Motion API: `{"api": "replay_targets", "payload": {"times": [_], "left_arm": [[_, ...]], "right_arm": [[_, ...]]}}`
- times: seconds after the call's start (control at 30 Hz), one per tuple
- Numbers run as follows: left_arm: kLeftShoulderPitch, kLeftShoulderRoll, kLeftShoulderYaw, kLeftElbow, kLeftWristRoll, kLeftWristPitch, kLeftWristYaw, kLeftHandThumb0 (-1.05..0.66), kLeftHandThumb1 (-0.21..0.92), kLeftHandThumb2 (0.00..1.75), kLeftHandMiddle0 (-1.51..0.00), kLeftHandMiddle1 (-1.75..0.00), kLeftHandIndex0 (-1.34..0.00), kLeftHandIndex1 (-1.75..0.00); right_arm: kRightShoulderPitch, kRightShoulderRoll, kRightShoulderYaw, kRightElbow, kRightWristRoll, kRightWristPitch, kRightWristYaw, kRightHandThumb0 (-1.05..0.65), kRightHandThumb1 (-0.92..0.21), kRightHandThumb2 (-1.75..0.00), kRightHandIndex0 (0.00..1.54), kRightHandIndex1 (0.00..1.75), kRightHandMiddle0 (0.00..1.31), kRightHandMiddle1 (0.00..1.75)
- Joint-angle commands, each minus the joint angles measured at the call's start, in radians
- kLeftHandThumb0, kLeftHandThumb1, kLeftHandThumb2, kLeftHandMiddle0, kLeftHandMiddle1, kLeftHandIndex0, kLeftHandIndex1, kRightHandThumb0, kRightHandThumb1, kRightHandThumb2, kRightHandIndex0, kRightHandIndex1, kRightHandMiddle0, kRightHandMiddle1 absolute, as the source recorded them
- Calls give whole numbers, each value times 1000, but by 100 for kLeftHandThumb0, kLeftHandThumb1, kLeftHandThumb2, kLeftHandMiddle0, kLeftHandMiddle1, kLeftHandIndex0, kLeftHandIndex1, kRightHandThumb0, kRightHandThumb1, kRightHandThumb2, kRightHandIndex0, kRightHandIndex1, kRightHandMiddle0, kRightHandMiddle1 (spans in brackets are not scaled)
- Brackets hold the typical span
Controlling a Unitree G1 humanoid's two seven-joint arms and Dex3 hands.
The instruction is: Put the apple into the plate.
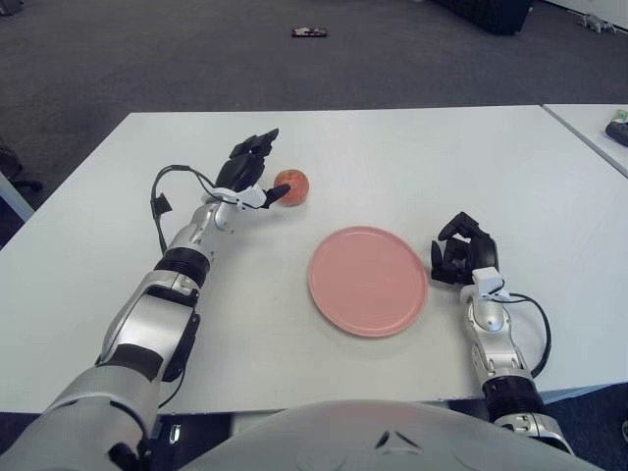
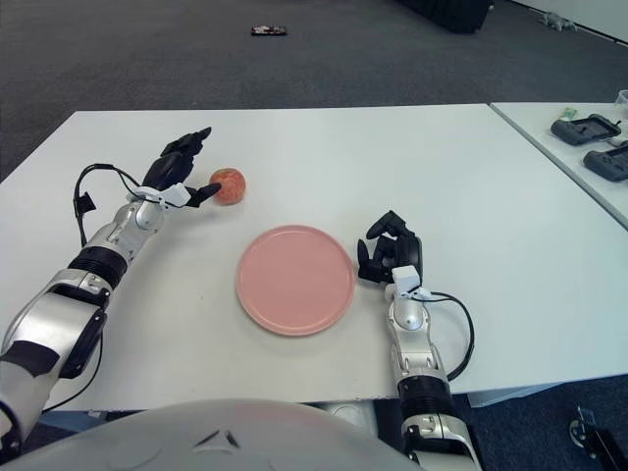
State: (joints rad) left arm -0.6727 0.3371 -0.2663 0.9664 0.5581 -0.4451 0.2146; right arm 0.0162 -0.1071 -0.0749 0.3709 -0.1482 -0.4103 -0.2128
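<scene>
Your left hand has its fingers spread beside the round red-orange apple; your right hand, fingers curled on nothing, sits beside the round pink plate.

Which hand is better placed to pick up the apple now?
Left. The left hand is open right beside the apple; the right hand is to the right of the pink plate.

Apple orange-red with paler yellowish patch, just right of black left hand. Plate plain pink, left of black right hand. Table plain white. Forearms silver with black bands. Floor dark grey.
</scene>
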Motion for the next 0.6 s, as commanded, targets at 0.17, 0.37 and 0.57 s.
{"api": "replay_targets", "payload": {"times": [0.17,0.37,0.57], "left_arm": [[-89,18,-89,69,67,24,-48,-105,54,73,0,0,0,0],[-120,8,-125,108,79,27,-85,-105,53,70,0,0,0,0],[-162,-14,-159,160,92,49,-123,-105,51,69,0,0,0,0]], "right_arm": [[23,4,7,15,-14,37,-4,-49,-29,-136,112,175,63,175],[23,0,8,19,-15,35,-7,-49,-30,-136,112,175,63,175],[21,-2,7,28,-10,31,-3,-49,-30,-136,113,175,63,175]]}}
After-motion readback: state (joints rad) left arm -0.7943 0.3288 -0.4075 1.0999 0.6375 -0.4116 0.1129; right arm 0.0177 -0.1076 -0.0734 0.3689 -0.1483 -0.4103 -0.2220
